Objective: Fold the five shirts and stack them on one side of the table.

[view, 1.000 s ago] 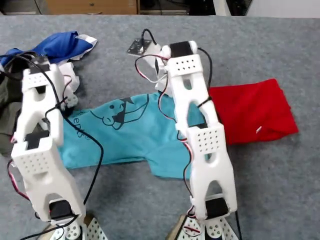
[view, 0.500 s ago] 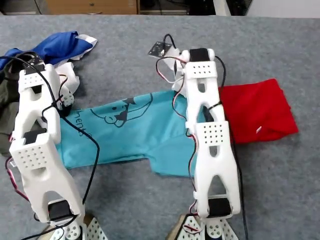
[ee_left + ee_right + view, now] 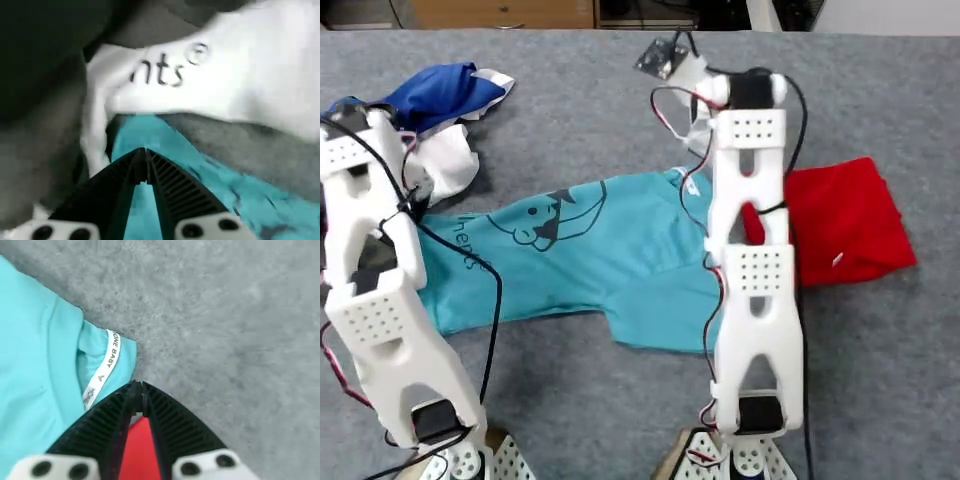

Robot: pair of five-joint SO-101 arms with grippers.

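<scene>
Left tool tight on teal shirt (image 3: 610, 255), right tool shut and empty, now wider apart

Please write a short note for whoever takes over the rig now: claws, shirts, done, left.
Left claw: shut on the teal shirt, at its edge by the white shirt.
Right claw: shut and empty, above its collar.
Done: the red shirt looks folded, on the right.
The blue shirt and dark shirt lie heaped far left with the white.
To do: fold four, stack all.
</scene>
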